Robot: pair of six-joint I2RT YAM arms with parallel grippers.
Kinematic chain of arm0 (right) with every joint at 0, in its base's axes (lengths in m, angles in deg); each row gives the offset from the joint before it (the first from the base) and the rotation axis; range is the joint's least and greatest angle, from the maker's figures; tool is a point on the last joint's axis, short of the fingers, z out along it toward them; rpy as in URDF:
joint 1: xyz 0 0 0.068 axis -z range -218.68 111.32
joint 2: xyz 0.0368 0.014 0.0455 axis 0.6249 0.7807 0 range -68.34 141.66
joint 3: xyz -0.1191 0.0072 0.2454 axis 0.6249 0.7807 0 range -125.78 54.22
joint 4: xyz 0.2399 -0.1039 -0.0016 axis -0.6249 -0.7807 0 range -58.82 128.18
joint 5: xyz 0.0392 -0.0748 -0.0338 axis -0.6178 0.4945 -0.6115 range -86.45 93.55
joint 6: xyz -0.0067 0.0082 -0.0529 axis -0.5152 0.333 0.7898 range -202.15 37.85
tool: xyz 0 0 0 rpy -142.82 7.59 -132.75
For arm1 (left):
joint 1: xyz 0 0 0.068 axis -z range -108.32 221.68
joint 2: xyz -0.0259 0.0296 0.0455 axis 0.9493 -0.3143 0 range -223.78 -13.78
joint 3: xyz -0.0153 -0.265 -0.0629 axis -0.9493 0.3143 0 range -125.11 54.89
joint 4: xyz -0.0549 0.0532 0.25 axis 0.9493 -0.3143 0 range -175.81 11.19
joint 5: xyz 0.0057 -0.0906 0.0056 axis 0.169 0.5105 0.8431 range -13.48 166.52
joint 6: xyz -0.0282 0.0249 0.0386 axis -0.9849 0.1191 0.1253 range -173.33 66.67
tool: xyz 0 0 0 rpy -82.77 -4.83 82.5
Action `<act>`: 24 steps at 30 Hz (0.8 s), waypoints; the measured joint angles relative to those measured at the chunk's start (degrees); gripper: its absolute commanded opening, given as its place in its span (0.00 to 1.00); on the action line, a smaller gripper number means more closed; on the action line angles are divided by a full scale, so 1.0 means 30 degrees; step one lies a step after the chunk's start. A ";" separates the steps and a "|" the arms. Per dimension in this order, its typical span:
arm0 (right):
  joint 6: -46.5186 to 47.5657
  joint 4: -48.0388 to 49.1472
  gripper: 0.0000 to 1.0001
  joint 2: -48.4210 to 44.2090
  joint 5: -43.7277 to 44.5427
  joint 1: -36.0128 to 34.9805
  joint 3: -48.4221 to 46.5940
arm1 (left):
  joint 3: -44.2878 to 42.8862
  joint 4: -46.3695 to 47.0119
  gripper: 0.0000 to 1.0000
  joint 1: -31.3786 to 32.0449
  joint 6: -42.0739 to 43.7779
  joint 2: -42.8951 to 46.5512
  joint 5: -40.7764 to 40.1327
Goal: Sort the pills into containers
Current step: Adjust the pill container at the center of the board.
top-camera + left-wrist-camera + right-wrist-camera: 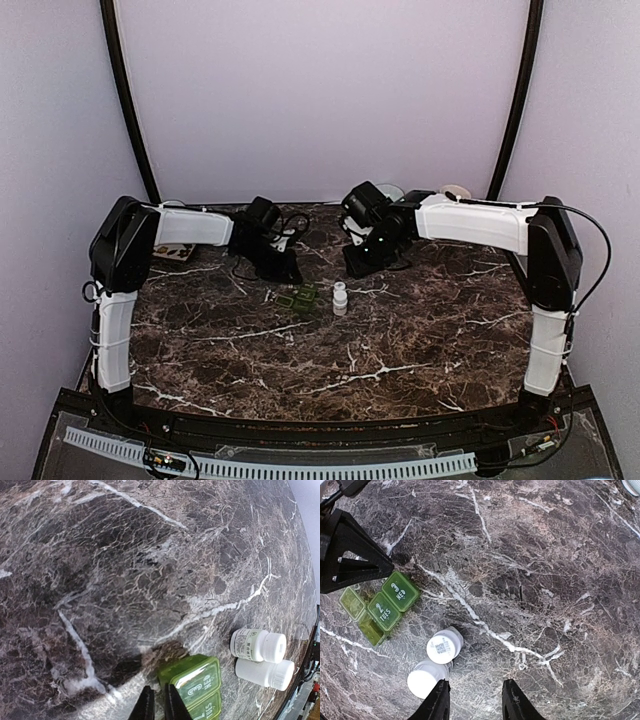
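Two white plastic pill bottles stand upright side by side near the middle of the dark brown, white-veined marble table, long axes vertical, round caps up; one carries a printed square code on top. Just to their left I see the green translucent plastic pill organizer, lying flat. Its square, rounded lids marked "2 TUES" and "3 WED" form a row running diagonally in the right wrist view. My left gripper has its black fingers pressed nearly together on nothing, tips just beside the organizer's edge. My right gripper stands partly open and empty, above the table near the bottles.
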 measured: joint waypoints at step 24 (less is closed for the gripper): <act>0.0080 -0.0328 0.42 -0.0211 -0.1472 -0.0962 -0.0124 | 0.0561 0.0452 0.30 0.0117 -0.0612 0.2193 -0.2769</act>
